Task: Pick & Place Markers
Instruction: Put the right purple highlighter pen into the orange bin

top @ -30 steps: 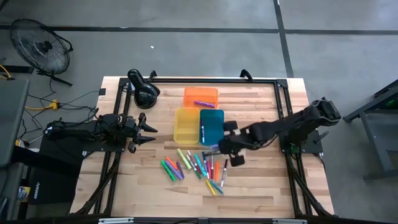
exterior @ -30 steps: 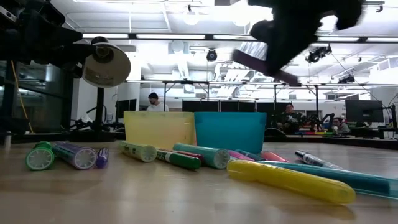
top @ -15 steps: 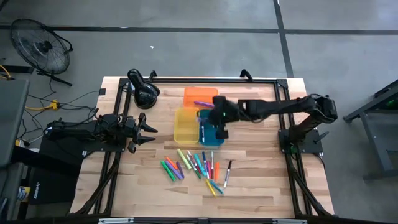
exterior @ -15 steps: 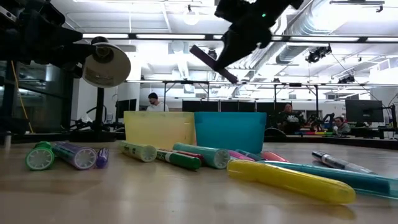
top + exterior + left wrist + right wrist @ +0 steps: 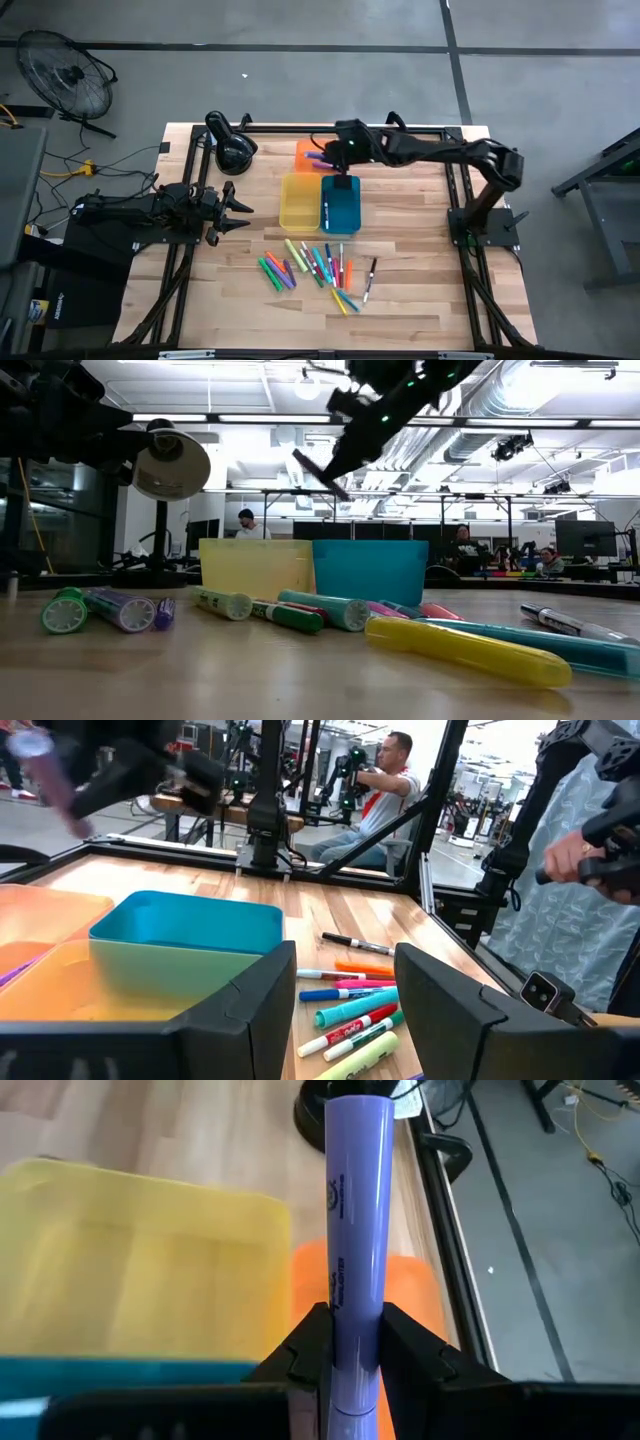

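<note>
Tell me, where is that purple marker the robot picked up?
The purple capped marker is pinched in the right hand, held in the air above the orange translucent plastic tray at the table's far side.

Pale planked wooden counter (image 5: 420,250): matt, grained. Translucent blue plastic rectangular tray (image 5: 340,205): smooth. Glossy purple plastic marker (image 5: 352,1230). Black metal frame (image 5: 452,165).

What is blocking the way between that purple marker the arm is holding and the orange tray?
Nothing visible. The right gripper holds the purple capped marker in the air above the orange translucent plastic tray, which is open-topped, with one purple marker already inside.
</note>
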### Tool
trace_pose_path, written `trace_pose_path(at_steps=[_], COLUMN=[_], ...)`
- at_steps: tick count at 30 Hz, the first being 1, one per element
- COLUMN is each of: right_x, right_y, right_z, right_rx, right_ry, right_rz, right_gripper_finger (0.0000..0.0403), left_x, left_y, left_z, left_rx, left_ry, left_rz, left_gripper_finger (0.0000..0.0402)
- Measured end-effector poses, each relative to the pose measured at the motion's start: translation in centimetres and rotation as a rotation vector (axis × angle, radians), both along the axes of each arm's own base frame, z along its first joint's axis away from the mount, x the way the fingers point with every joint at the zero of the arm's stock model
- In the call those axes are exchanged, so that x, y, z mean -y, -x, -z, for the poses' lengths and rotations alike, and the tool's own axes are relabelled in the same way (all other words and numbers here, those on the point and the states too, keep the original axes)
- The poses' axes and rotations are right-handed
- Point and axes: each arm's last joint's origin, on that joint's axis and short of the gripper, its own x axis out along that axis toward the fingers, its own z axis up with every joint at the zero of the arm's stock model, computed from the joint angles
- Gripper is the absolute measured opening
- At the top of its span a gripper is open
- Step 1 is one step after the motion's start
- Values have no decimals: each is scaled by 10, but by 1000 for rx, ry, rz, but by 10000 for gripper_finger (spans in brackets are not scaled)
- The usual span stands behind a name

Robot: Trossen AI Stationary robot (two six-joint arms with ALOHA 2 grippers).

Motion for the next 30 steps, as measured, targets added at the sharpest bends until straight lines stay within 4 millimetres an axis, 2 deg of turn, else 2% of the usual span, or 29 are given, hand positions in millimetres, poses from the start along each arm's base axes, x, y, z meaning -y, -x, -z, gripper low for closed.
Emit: trace_pose_path(at_steps=[6, 15, 24, 27, 30], right_x=[33, 71, 77, 77, 77], right_y=[-20, -39, -45, -45, -45], right_z=[13, 50, 82, 87, 87], right_rx=[-152, -356, -450, -464, -467], right_ry=[-44, -119, -155, -163, -163], right_rz=[49, 81, 56, 54, 66], right_gripper_finger=[53, 53, 53, 55, 75], left_x=[0, 0, 0, 0, 0], left_y=[0, 0, 0, 0, 0], left_z=[0, 0, 0, 0, 0], left_rx=[0, 0, 0, 0, 0], left_ry=[0, 0, 0, 0, 0], left_rz=[0, 0, 0, 0, 0], left_gripper_finger=[170, 170, 170, 170, 170])
